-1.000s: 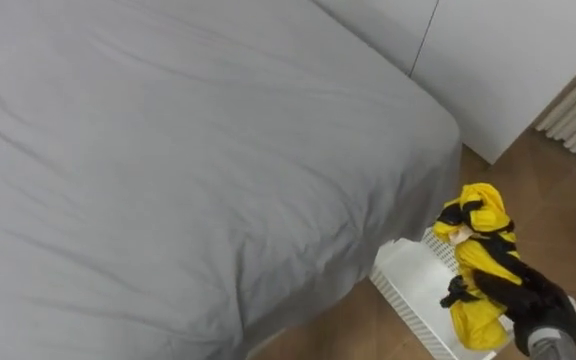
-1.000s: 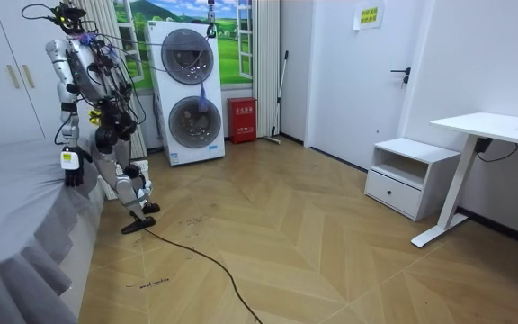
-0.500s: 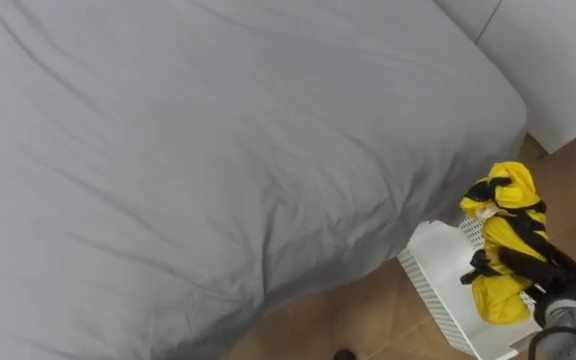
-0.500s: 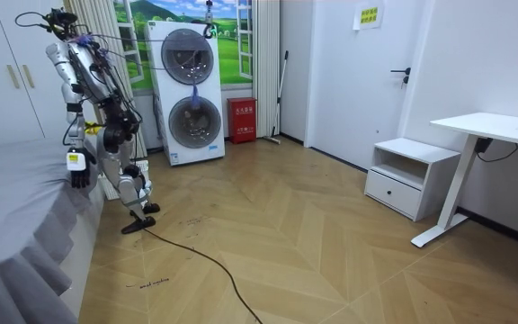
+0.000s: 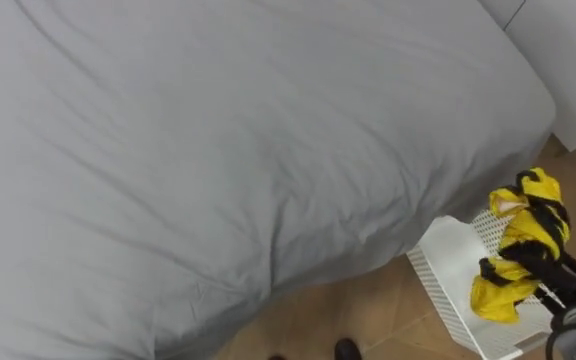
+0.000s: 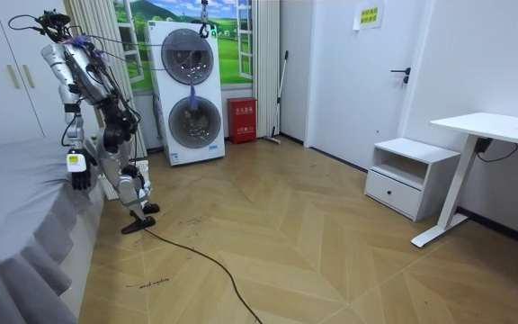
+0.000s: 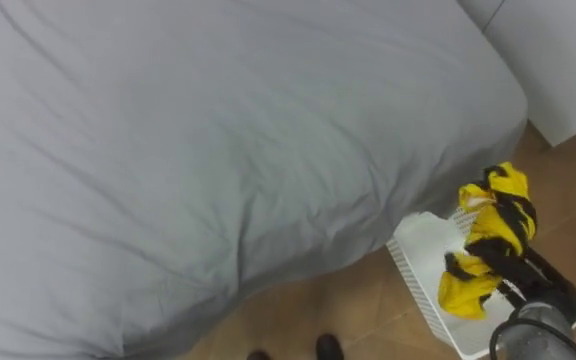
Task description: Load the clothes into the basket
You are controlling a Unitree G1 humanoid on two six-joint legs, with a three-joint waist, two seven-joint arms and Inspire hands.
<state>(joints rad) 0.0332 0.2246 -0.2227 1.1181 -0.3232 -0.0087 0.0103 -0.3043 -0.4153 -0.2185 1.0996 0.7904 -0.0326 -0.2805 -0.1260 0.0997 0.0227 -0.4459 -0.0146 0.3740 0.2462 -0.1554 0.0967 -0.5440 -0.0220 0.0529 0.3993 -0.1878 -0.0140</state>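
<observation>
Yellow-and-black crumpled garment [image 5: 524, 235] hangs from the robot's right hand [image 5: 556, 283], whose dark fingers are clenched around the cloth. It is held just above the white slatted plastic basket [image 5: 446, 262], which sits on the wooden floor [image 5: 368, 312] beside the corner of the grey-sheeted bed [image 5: 218, 130]. The step in hand looks like the drop. It would go best if the hand carries the bundle over the basket's open middle and lowers it past the rim before letting go, so no trailing fold drapes over the wall. The eye views give the grip and the basket. The room view adds the robot's stance — standing at the bed's corner — and its left hand [image 6: 80, 178] hanging by the mattress edge, its fingers too small to judge.
</observation>
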